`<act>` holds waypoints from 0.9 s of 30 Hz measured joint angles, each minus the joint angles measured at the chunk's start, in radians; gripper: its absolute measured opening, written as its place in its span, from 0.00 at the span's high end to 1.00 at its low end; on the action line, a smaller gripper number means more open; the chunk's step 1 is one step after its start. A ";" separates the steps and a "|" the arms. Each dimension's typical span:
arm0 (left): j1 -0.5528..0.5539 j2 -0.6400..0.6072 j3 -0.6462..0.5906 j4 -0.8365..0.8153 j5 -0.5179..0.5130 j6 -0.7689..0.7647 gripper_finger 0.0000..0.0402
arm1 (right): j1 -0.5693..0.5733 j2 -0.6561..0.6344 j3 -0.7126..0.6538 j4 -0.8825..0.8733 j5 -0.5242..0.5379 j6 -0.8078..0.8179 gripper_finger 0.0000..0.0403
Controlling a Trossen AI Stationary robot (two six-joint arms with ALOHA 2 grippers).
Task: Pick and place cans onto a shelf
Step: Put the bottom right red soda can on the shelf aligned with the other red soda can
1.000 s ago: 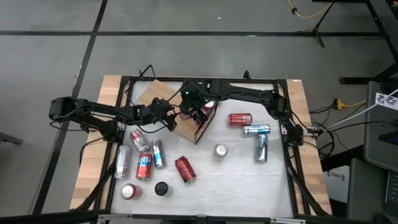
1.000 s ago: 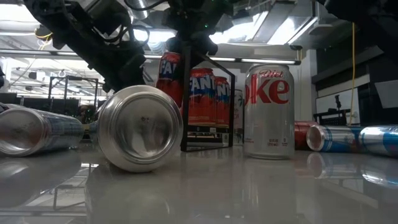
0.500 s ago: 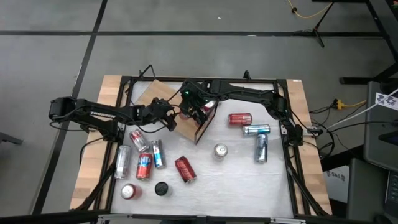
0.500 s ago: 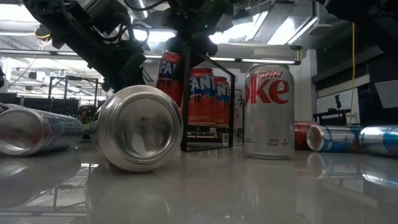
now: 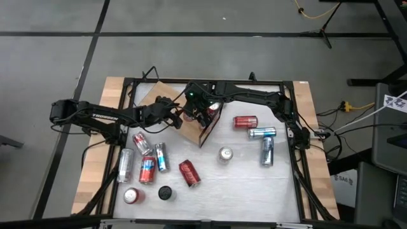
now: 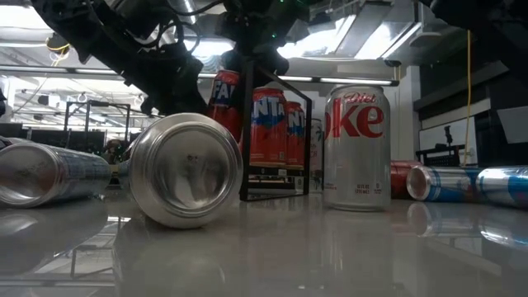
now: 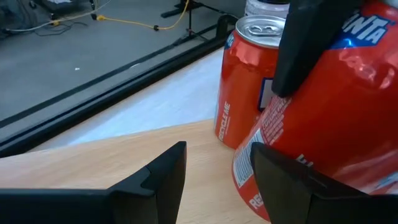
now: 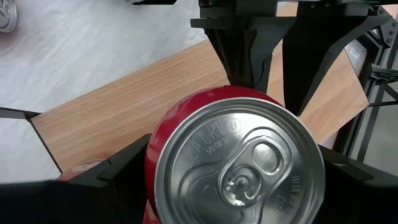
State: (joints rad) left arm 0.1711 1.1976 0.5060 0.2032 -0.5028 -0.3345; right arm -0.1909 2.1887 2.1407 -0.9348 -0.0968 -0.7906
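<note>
The right gripper [image 8: 233,186] is clamping a red Fanta can [image 8: 239,158] tilted, long axis well off vertical, over the wooden shelf [image 5: 166,95] beside a second red can [image 7: 245,81] already standing there; the left gripper [image 7: 214,165] is hovering just beside it w/ fingers partly apart and holding nothing, so the right arm is nearest and the set-down looks to be straight down. On the white table [image 5: 248,184], approx count: nine cans lying on their sides, one Diet Coke can [image 6: 356,144] standing, one black disc [image 5: 165,191].
</note>
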 joint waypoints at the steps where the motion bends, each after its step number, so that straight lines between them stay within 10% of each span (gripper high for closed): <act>1: 0.000 0.000 0.000 -0.002 0.000 -0.002 0.55 | 0.000 0.000 0.000 0.000 0.000 0.000 0.22; 27: -0.002 -0.001 0.000 -0.020 0.046 -0.009 0.55 | 0.001 0.000 -0.001 -0.004 -0.005 -0.003 0.22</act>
State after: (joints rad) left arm 0.1692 1.1965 0.5062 0.1833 -0.4570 -0.3437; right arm -0.1902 2.1887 2.1399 -0.9388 -0.1017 -0.7937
